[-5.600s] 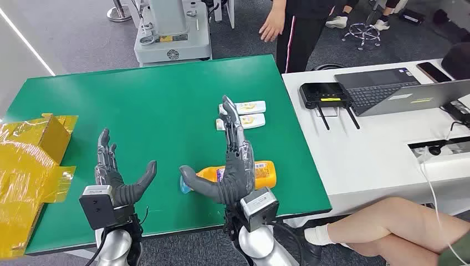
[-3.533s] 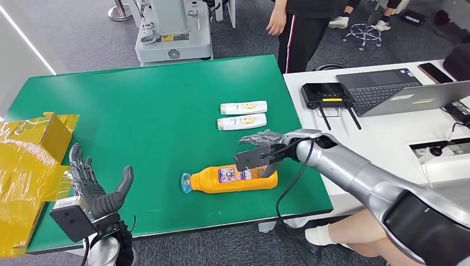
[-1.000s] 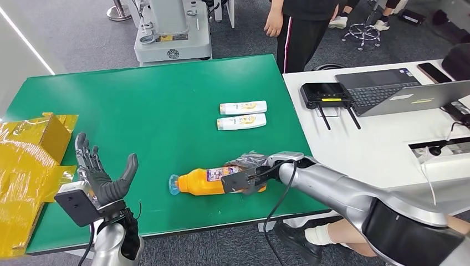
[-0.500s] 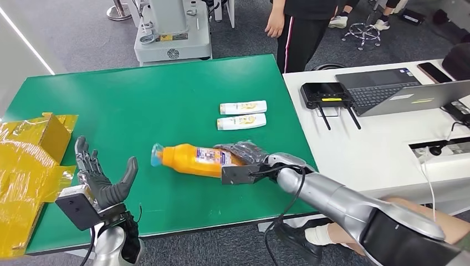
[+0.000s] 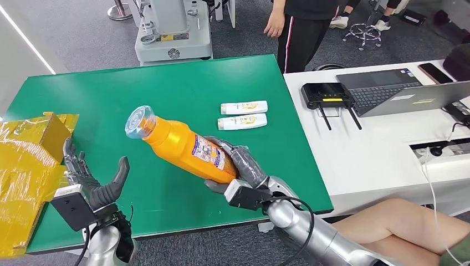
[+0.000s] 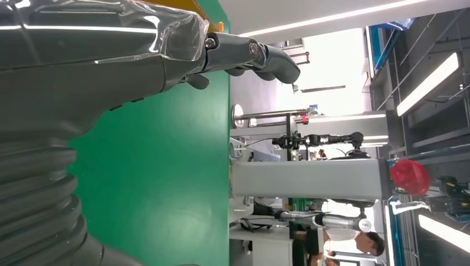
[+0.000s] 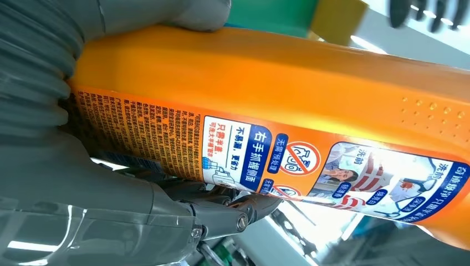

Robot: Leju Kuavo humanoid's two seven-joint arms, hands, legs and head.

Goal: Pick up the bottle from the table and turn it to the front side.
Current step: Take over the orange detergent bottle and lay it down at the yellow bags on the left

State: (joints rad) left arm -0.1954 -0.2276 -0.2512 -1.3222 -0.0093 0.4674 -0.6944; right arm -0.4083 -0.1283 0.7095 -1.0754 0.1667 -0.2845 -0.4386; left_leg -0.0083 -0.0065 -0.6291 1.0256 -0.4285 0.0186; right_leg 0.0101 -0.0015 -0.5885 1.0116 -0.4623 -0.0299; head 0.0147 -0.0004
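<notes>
Nearest, the robot's left hand (image 5: 91, 185) is raised over the near edge of the green-topped bench (image 5: 138, 94), palm up, its dark fingers (image 5: 75, 165) spread apart with the thick grey thumb (image 5: 117, 176) standing off to one side; nothing lies between them. The left wrist view shows the same hand (image 6: 111, 61) with its fingertips (image 6: 271, 55) extended over the green surface.

Just beyond and to the right of those fingers, the right hand (image 5: 238, 169) grips the base end of a large orange plastic bottle (image 5: 180, 145) with a pale translucent cap (image 5: 138, 122). The dark fingers (image 5: 233, 152) wrap over the far side of the bottle's lower body and the thumb (image 5: 216, 187) presses it from beneath, so the fingers are clamped on it. The bottle is lifted clear of the bench and tilted, the cap end high and pointing up-left away from the fingers, a printed label (image 5: 208, 152) facing upward. In the right wrist view the orange bottle (image 7: 266, 83) shows its label (image 7: 260, 155) of dense text and warning pictures, with a finger (image 7: 233, 213) curled against it.

Farther past the right fingers, two small white tubes (image 5: 243, 114) lie side by side on the bench. Left of the left fingers sits crumpled yellow plastic wrapping (image 5: 27, 166). Beyond, a white bench (image 5: 377, 149) carries a grey laptop (image 5: 399, 88) and a black router (image 5: 326, 95), and a person in dark trousers (image 5: 299, 33) stands behind.
</notes>
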